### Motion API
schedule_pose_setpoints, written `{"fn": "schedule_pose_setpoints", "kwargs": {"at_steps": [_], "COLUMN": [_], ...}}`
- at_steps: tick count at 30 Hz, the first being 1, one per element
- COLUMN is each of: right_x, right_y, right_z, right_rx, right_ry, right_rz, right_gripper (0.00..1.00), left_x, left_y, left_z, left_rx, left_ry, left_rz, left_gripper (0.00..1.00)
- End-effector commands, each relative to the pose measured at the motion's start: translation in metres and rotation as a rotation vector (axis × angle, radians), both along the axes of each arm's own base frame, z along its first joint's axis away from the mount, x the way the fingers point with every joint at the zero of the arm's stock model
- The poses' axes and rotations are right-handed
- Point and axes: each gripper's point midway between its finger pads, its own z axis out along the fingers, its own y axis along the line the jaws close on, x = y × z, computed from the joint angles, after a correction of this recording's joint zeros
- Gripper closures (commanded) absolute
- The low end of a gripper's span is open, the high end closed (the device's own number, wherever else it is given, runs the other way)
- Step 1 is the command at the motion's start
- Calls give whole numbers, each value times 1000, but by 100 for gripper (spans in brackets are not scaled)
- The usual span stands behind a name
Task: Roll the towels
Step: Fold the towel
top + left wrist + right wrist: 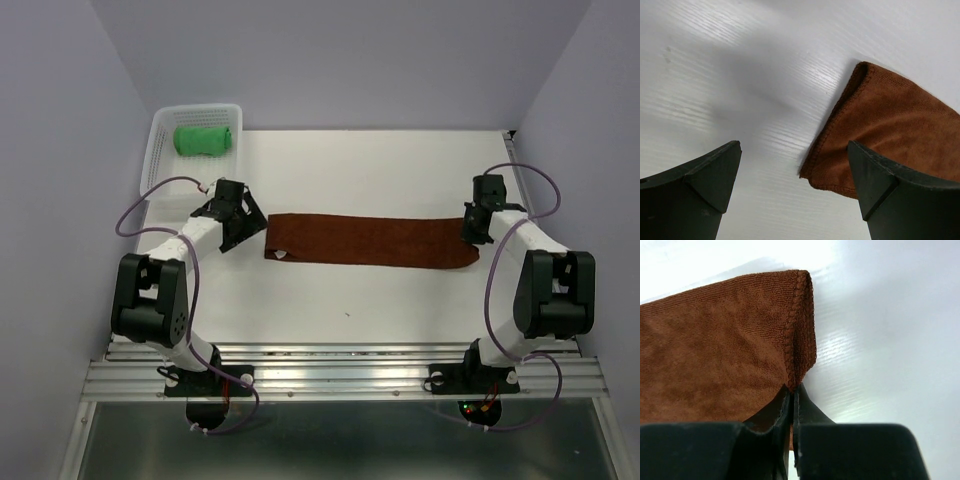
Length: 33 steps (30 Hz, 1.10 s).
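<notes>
A white mesh basket [160, 140] sits in the far left corner, with the green towel [204, 138] rolled inside it. The table [380, 190] is white and the walls [330, 60] are pale lilac. The brown towel [370, 241] lies flat, its long axis running left to right. The right gripper [792, 389] is closed on its right end, and the left gripper [794, 150] stands open beside its left end.

Rust-brown towel [370, 241]: unrolled, flat long strip across table [400, 170] middle. Green towel [204, 139]: rolled, lying in white basket [160, 135], far-left corner.

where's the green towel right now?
Top view: the green towel sits rolled inside the white basket at the table's far-left corner, beyond the left gripper, apart from the brown towel.
</notes>
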Motion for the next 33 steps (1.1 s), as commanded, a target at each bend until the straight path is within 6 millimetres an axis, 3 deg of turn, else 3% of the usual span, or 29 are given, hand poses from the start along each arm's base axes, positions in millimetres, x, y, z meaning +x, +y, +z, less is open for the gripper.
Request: {"fn": "schedule_pose_setpoints", "kwargs": {"at_steps": [1, 5, 7, 11, 17, 22, 26, 33], "right_x": [14, 20, 23, 36, 46, 54, 60, 64], "right_y": [-17, -20, -26, -28, -35, -42, -36, -10], "right_z": [21, 25, 28, 42, 57, 64, 72, 97], "right_rx": [-96, -118, -133, -142, -144, -144, -115, 16], "right_ry": [-15, -20, -21, -51, -81, -93, -103, -181], "right_rz": [53, 65, 50, 62, 52, 49, 66, 116], "right_gripper": [99, 99, 99, 99, 99, 99, 99, 99], "left_x": [7, 7, 6, 4, 5, 1, -12, -10], "left_y": [-26, -55, -60, -65, -72, -92, -117, -121], "left_z": [-1, -6, -10, -30, -39, -45, -53, -56], "left_rx": [-33, -23, -20, -15, -20, -27, -58, -49], "left_ry": [-23, -17, -5, 50, 79, 92, 116, 114], "left_rz": [-114, -196, -213, -219, -229, -287, -357, -358], "left_gripper": [1, 7, 11, 39, 62, 71, 79, 94]}}
